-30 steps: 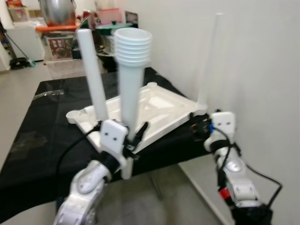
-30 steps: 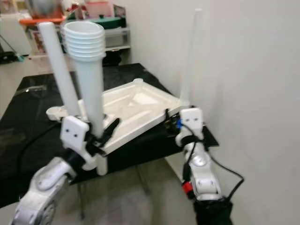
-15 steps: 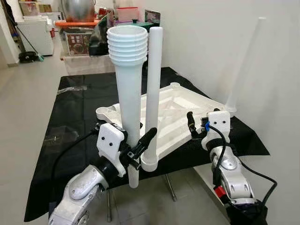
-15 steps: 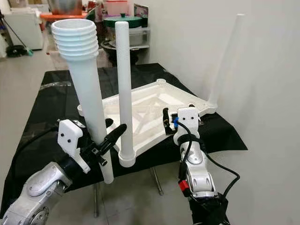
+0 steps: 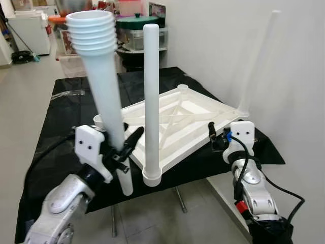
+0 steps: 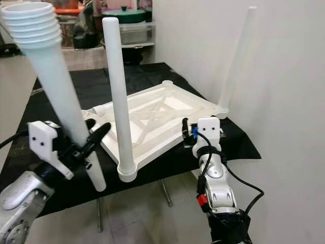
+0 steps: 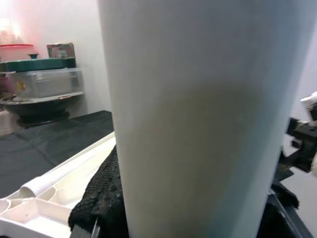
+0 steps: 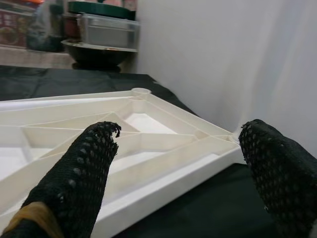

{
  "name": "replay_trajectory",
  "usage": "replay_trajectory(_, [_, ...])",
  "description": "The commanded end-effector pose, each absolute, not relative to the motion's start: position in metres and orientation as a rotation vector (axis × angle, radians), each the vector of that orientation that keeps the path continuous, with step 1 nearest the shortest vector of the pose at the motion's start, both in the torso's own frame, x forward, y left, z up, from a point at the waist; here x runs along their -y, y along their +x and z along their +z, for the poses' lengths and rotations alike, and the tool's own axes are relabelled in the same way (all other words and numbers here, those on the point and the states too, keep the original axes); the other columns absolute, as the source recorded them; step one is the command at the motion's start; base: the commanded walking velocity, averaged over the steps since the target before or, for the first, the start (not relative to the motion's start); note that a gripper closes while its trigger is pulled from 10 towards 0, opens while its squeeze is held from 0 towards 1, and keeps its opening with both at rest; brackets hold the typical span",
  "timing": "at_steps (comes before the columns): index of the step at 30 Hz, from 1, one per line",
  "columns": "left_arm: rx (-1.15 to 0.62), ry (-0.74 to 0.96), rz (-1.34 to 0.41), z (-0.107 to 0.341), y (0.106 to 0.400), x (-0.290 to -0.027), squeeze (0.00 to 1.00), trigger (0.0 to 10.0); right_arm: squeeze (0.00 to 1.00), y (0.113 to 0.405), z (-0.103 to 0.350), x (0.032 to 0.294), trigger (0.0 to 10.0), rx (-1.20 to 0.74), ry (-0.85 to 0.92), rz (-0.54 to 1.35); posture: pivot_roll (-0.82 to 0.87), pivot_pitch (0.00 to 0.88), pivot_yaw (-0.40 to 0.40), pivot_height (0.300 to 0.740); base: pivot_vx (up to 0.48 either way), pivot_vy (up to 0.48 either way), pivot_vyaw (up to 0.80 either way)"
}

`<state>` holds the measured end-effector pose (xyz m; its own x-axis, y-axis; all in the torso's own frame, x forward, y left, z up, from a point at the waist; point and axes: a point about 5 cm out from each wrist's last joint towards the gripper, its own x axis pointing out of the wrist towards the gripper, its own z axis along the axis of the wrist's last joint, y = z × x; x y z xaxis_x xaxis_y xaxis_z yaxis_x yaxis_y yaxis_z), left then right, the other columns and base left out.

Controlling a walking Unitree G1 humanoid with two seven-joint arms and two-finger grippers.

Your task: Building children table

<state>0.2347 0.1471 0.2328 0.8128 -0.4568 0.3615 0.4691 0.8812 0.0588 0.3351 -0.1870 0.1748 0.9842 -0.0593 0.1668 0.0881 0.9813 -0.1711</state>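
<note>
A: On the bench [image 5: 61,132], on a black cloth, the tabletop [image 5: 188,114] lies upside down with its ribbed underside up. What has changed in the last second?

B: The whole view has shifted, so the camera has moved; treat that part as no move of the things. Relative to the tabletop, the left pincer [image 5: 124,150] has carried its loose leg [image 5: 104,96] from in front of the panel to a position off the near-left corner. The leg now tilts, threaded end up.

A: State of the left pincer?

B: Closed on the leg, low on its shaft. The left wrist view confirms the shaft between the fingers [image 7: 96,198].

A: And the right pincer [image 5: 216,140]?

B: Spread wide and empty, at the near-right edge of the tabletop, as before. The right wrist view shows both fingers [image 8: 74,168] apart, with the panel's edge between them, not touching.

A: Legs already fitted?

B: Two stand upright: the near post [image 5: 151,101] in the near corner socket and the far post [image 5: 256,66] in the corner by the wall.

A: Meaning for the task?

B: Judged roughly half built. The held leg appears bound for a free corner socket, probably the left one. It must come upright over that socket before going down.
</note>
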Motion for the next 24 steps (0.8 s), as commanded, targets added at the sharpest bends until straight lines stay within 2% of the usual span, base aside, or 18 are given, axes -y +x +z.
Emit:
replay_trajectory(1, [0.388, -0.031, -0.516, 0.236, 0.230, -0.147, 0.00, 10.0, 0.00, 0.337, 0.175, 0.186, 10.0, 0.166, -0.171, -0.070, 0.08, 0.000, -0.050, 0.740, 0.000, 0.000, 0.00])
replay_trajectory(6, [0.389, -0.030, -0.497, 0.237, 0.229, -0.151, 0.00, 10.0, 0.00, 0.338, 0.175, 0.185, 10.0, 0.164, -0.170, -0.067, 0.08, 0.000, -0.053, 0.740, 0.000, 0.000, 0.00])
replay_trajectory(11, [0.408, -0.007, -0.416, 0.247, 0.240, -0.180, 0.00, 10.0, 0.00, 0.337, 0.174, 0.188, 10.0, 0.159, -0.170, -0.073, 0.07, 0.000, -0.051, 0.740, 0.000, 0.000, 0.00])
replay_trajectory(20, [0.414, 0.015, -0.374, 0.253, 0.243, -0.194, 0.00, 10.0, 0.00, 0.337, 0.171, 0.188, 10.0, 0.147, -0.163, -0.080, 0.07, 0.000, -0.041, 0.740, 0.000, 0.000, 0.00])
replay_trajectory(24, [0.381, 0.014, -0.296, 0.247, 0.251, -0.200, 0.00, 10.0, 0.00, 0.337, 0.169, 0.186, 10.0, 0.144, -0.145, -0.075, 0.07, 0.000, -0.040, 0.740, 0.000, 0.373, 0.00])
